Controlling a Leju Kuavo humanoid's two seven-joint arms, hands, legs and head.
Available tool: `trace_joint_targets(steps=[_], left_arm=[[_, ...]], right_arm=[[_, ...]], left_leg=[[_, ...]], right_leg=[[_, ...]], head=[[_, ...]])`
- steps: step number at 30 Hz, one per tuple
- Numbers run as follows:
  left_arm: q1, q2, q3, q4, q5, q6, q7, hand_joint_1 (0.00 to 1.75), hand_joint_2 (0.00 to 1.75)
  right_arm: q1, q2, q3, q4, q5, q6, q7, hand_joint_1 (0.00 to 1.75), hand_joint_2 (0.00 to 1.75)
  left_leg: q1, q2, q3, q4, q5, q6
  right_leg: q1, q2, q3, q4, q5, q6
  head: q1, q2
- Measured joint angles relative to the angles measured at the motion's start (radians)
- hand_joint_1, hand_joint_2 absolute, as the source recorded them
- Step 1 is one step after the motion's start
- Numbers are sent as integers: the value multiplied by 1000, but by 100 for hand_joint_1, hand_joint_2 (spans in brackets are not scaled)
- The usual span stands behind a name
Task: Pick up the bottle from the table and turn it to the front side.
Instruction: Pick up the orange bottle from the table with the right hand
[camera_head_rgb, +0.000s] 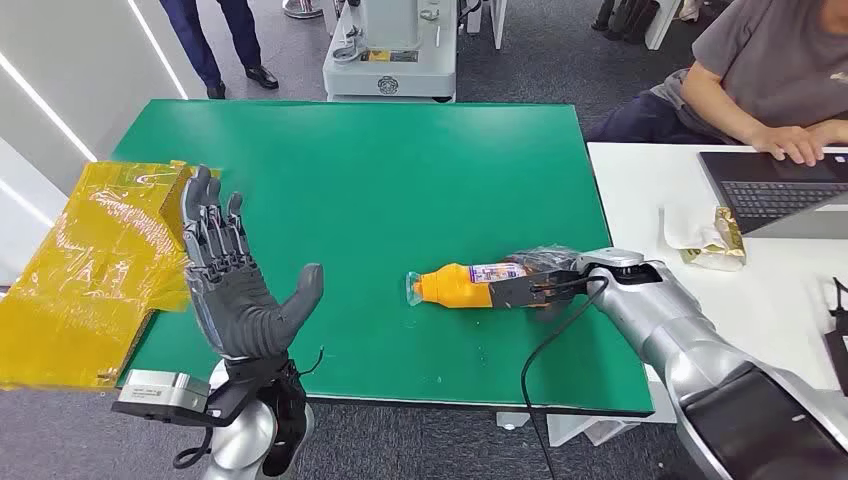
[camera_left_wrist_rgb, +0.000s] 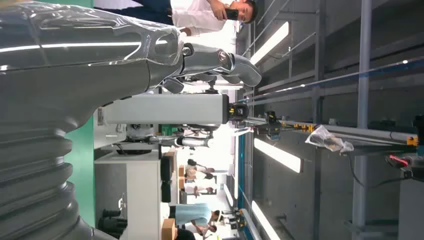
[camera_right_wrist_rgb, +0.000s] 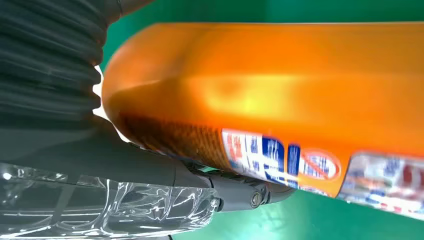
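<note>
An orange plastic bottle with a printed label is lying on its side on the green-topped table, its cap end pointing toward the robot's left. The right hand is open around the bottle's base end, dark fingers reaching over it. The left hand is hovering above the table's near left corner, palm raised, fingers spread, holding nothing. Crinkled yellow plastic sheeting is lying just beside it at the table's left edge. A seated person is typing on a dark laptop at the adjoining white desk.
</note>
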Motion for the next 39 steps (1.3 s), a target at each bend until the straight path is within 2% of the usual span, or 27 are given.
trace_joint_targets(steps=[3, 7, 8, 26, 33, 39], left_arm=[[0, 0, 0, 0, 1, 5, 0, 0, 175], [0, 1, 0, 0, 1, 6, 0, 0, 175], [0, 1, 0, 0, 1, 5, 0, 0, 175], [0, 1, 0, 0, -5, -11, 0, 0, 175], [0, 0, 1, 0, -9, -9, 0, 0, 175], [0, -2, 1, 0, -14, 15, 0, 0, 175]], right_arm=[[5, -1, 6, 6, -6, -9, 8, 0, 175], [18, -4, 16, 14, -19, -35, 11, 170, 175], [21, -5, 17, 14, -20, -46, 11, 175, 175], [85, -9, 18, -4, -86, -289, 18, 175, 175], [130, 28, -18, -23, -142, -514, 76, 175, 175], [139, 90, -116, -52, -220, -752, 105, 175, 175]], left_leg=[[0, 0, 0, 0, 0, 0], [0, 0, 0, 0, 0, 0], [0, 0, 0, 0, 0, 0], [0, 0, 3, 0, 0, 0], [0, 0, 2, 0, 0, 0], [0, 0, 1, 0, 0, 0]], right_leg=[[0, 0, 0, 0, 0, 0], [0, 0, 0, 0, 0, 0], [0, 0, 0, 0, 0, 0], [0, 0, 3, 0, 0, 0], [0, 0, 2, 0, 0, 0], [0, 0, 1, 1, 0, 0]], head=[[0, 0], [0, 0], [0, 0], [0, 0], [0, 0], [0, 0]])
